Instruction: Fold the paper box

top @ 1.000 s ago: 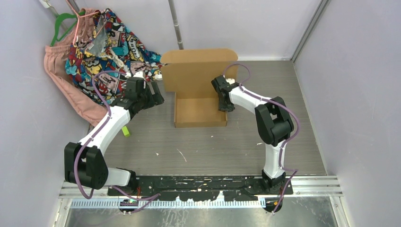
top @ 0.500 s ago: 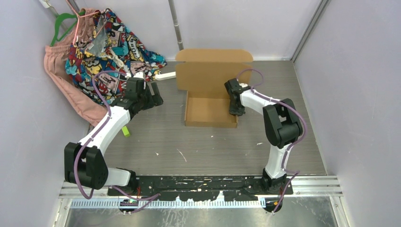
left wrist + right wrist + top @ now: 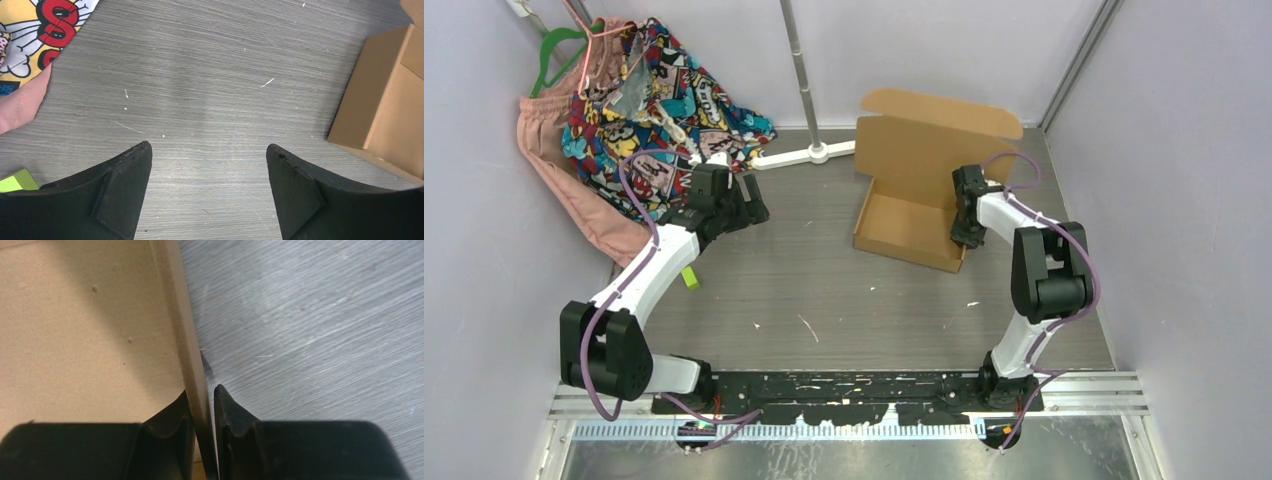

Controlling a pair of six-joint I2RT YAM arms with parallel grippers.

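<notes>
The brown paper box (image 3: 904,222) stands at the back right of the table, tray formed, its lid (image 3: 919,145) upright behind it. My right gripper (image 3: 965,232) is shut on the box's right side wall (image 3: 187,340), one finger inside the tray and one outside. In the left wrist view only the box's corner (image 3: 385,110) shows at the right edge. My left gripper (image 3: 207,160) hangs open over bare table left of the box, its fingers wide apart with nothing between them; from above it sits near the clothes (image 3: 754,205).
A pile of colourful printed clothes (image 3: 649,100) and a pink garment (image 3: 574,190) lie at the back left, with a green hanger (image 3: 559,50). A white stand foot with a metal pole (image 3: 804,90) rises behind the box. A small green piece (image 3: 690,277) lies by the left arm.
My right gripper has dragged the box to the right and turned it slightly, uncovering the white stand foot. The left arm has stayed where it was.
</notes>
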